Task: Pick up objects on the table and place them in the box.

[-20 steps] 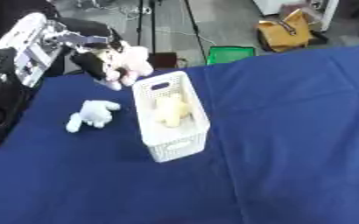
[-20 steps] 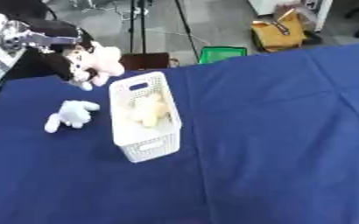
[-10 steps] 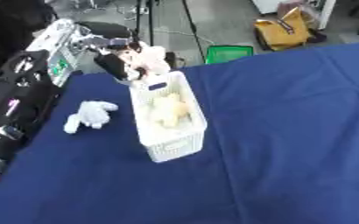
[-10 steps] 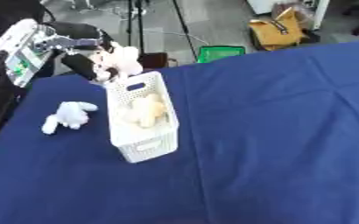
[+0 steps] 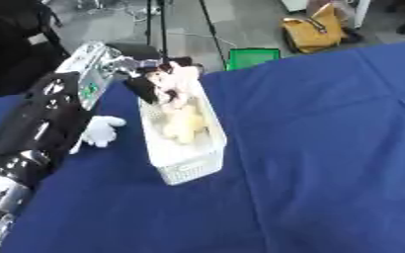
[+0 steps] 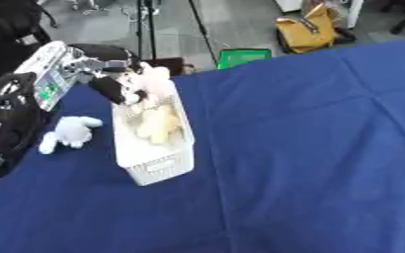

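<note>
Holding a pink-and-white plush toy over the far end of the white box; left hand curled round its middle, with the toy's head above the dark fingers. Suspended just above the rim, not yet lowered among the contents. Inside the box, a cream plush lying near the centre. Beside the box on the robot's left, on the blue tablecloth, a white plush lying apart from the wall, partly hidden by the forearm in the left eye view. Right hand not visible in either view.

Judged soft, light and compressible, not fragile, unlikely to slip from a pinch. Best taken round the torso, where the stuffing gives and fills the fingers; limbs and ears judged poor holds, since prone to swing and snag on the lattice wall. Release judged safe from low height, given the padded contents below.
</note>
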Controlling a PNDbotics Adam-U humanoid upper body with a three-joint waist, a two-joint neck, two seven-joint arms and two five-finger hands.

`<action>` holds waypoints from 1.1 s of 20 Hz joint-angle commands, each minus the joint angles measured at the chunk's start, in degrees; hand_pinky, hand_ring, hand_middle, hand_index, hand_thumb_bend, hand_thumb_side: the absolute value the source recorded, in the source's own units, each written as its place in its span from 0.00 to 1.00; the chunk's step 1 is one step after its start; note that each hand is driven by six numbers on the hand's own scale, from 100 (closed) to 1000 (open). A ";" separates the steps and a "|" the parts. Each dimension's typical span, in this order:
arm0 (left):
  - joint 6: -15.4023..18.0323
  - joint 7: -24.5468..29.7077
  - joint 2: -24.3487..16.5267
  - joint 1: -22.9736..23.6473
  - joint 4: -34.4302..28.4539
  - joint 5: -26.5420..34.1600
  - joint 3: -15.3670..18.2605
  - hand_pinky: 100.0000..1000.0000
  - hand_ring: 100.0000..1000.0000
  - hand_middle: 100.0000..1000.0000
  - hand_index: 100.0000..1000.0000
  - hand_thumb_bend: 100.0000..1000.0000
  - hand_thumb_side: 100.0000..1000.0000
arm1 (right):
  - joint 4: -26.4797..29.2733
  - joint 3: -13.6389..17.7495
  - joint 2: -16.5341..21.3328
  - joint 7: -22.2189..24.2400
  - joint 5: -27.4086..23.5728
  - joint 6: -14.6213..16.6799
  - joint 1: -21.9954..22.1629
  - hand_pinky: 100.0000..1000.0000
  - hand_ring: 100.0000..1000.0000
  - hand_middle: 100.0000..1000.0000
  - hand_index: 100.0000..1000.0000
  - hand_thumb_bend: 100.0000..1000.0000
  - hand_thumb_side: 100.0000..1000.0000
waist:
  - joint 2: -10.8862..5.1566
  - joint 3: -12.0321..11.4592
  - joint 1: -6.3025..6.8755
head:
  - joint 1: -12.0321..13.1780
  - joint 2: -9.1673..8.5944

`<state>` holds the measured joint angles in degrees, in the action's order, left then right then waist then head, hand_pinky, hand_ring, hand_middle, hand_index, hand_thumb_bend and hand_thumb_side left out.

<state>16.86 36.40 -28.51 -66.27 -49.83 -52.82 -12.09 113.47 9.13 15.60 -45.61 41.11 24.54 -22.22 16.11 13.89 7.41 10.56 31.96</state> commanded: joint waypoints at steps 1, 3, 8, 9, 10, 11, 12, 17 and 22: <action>-0.29 0.22 -0.79 -0.84 0.38 -0.76 1.07 0.71 0.76 0.73 0.71 0.16 0.51 | 1.13 0.10 0.39 -1.11 -0.39 1.24 -0.77 0.70 0.59 0.53 0.70 0.00 0.80 | -0.87 0.12 -0.27 | 0.24 -0.63; -0.20 0.56 -0.73 -0.84 0.54 -1.02 1.14 0.74 0.79 0.77 0.79 0.21 0.52 | 1.13 0.09 0.40 -1.14 -0.42 1.23 -0.78 0.70 0.59 0.53 0.70 0.00 0.80 | -0.83 0.13 -0.25 | 0.23 -0.60; 0.71 5.13 -0.49 -1.01 0.57 -1.83 0.62 0.79 0.85 0.87 0.98 0.33 0.54 | 1.13 -0.04 0.28 -0.97 -0.58 1.23 -0.85 0.70 0.59 0.53 0.70 0.00 0.80 | -0.69 0.21 -0.29 | 0.30 -0.45; 0.81 5.85 -0.51 -1.08 0.42 -1.83 0.62 0.79 0.86 0.88 0.99 0.33 0.55 | 1.13 -0.04 0.27 -0.97 -0.61 1.22 -0.83 0.70 0.59 0.53 0.70 0.00 0.80 | -0.70 0.23 -0.30 | 0.30 -0.43; 0.80 6.31 -0.58 -1.19 0.18 -2.08 0.58 0.80 0.87 0.89 1.00 0.33 0.55 | 1.13 -0.04 0.27 -0.96 -0.63 1.22 -0.81 0.70 0.59 0.53 0.70 0.00 0.80 | -0.71 0.24 -0.31 | 0.32 -0.37; 0.75 6.60 -0.61 -1.25 -0.03 -2.37 0.58 0.80 0.87 0.89 1.00 0.33 0.55 | 1.13 -0.04 0.27 -0.95 -0.65 1.22 -0.80 0.70 0.59 0.53 0.70 0.00 0.80 | -0.71 0.23 -0.32 | 0.33 -0.34; 0.70 6.76 -0.61 -1.28 -0.18 -2.58 0.61 0.80 0.87 0.89 1.00 0.33 0.55 | 1.13 -0.05 0.26 -0.93 -0.67 1.23 -0.79 0.70 0.59 0.53 0.70 0.00 0.80 | -0.73 0.23 -0.33 | 0.34 -0.30; 0.36 7.79 -0.60 -1.35 -0.27 -2.84 0.72 0.81 0.89 0.92 1.00 0.45 0.59 | 1.13 -0.14 0.16 -0.78 -0.85 1.21 -0.75 0.70 0.59 0.53 0.70 0.00 0.80 | -0.76 0.17 -0.36 | 0.37 -0.38; 0.09 7.78 -0.70 -1.38 -0.56 -2.94 0.69 0.81 0.89 0.92 1.00 0.40 0.58 | 1.13 -0.15 0.13 -0.70 -0.96 1.25 -0.75 0.70 0.59 0.53 0.70 0.00 0.80 | -0.80 0.15 -0.45 | 0.39 -0.40</action>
<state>17.00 44.04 -28.22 -66.22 -49.30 -55.53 -11.81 113.47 9.10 15.32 -45.48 40.53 24.66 -22.24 16.34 14.09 7.48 10.79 31.86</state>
